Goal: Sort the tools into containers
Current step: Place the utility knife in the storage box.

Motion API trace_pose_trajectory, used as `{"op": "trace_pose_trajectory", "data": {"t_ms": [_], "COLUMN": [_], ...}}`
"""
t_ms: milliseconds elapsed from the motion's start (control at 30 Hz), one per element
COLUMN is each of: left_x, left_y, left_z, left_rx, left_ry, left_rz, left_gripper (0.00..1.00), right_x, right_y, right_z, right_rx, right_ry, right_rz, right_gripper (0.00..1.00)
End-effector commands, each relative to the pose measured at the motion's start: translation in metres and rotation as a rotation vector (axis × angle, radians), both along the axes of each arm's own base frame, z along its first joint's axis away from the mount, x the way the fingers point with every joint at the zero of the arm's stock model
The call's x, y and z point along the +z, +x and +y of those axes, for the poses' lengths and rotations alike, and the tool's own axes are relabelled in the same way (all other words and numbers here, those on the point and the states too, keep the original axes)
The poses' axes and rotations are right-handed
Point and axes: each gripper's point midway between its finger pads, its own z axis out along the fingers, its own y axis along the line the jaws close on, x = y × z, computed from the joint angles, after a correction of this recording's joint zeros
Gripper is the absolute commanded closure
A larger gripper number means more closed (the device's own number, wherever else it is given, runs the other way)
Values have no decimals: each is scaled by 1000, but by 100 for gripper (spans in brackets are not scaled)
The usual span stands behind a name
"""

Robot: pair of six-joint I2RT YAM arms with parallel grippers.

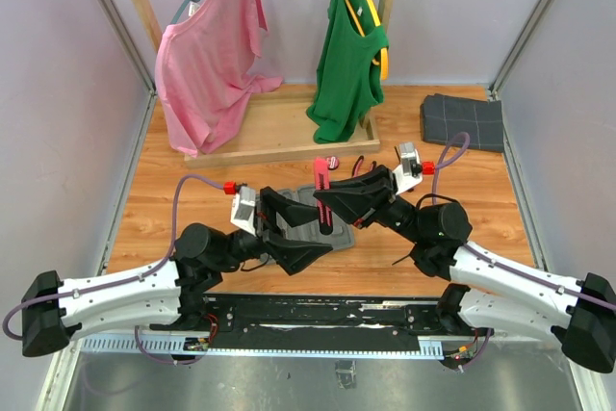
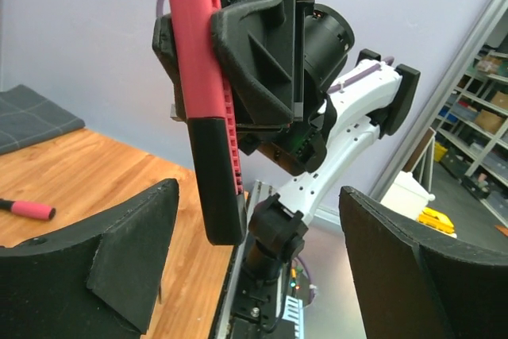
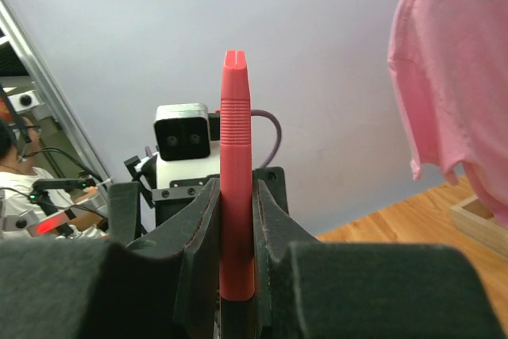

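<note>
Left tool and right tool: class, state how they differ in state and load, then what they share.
The right tool is shut on the pink knife; the left tool stands open. The right tool carries that knife between its pads; the left tool holds nothing, the knife's black end only hanging before its gap, untouched. Both have two dark padded fingers and meet over the wooden table.
</note>
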Motion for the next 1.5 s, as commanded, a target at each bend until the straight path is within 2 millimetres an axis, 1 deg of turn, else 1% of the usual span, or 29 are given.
{"op": "trace_pose_trajectory", "data": {"t_ms": [0,67,167,300,400,600,667,700,800,833,900,1000,1033,1067,1133,1233,1267,1333,1367,1433,1467], "left_x": [23,23,23,30,32,34,33,32,31,30,30,28,27,26,23,16,14,6,3,-5,-12], "left_y": [-14,-16,-17,-19,-17,-12,-11,-11,-11,-12,-11,-8,-6,-5,-1,12,16,26,31,43,48], "left_z": [-2,-6,-8,-4,-2,-1,-1,-2,-2,-2,-3,-1,-1,1,4,8,8,9,10,13,13], "left_rx": [-81,-98,-115,-118,-103,-73,-71,-70,-71,-71,-68,-49,-36,-26,0,69,92,146,172,244,268], "left_ry": [-99,-106,-120,-163,-170,-174,-168,-167,-161,-159,-153,-142,-137,-137,-136,-111,-96,-59,-42,-7,24], "left_rz": [-29,-24,-15,-23,-26,-31,-31,-32,-34,-36,-39,-35,-28,-24,-16,31,39,59,67,91,105], "left_gripper": [16,20,28,37,44,66,75,81,93,97,99,100,100,99,99,99,100,99,100,99,99], "right_x": [34,35,36,35,33,31,30,31,29,28,25,17,13,9,3,-9,-14,-23,-33,-39,-43], "right_y": [-15,-17,-20,-21,-21,-20,-19,-19,-18,-17,-15,-10,-6,-3,3,14,20,31,37,47,52], "right_z": [-14,-14,-14,-15,-14,-15,-16,-16,-16,-16,-16,-19,-20,-22,-28,-37,-42,-51,-55,-63,-66], "right_rx": [63,73,85,91,93,89,85,84,78,74,61,12,-14,-39,-99,-198,-242,-319,-353,-420,-452], "right_ry": [125,134,134,130,126,129,130,132,128,126,119,89,68,46,0,-88,-114,-170,-217,-267,-294], "right_rz": [-75,-77,-82,-81,-75,-66,-63,-63,-57,-54,-57,-51,-43,-33,-23,0,21,72,104,151,178], "right_gripper": [99,99,99,99,99,99,99,99,98,95,85,57,51,47,42,37,36,32,31,27,26]}}
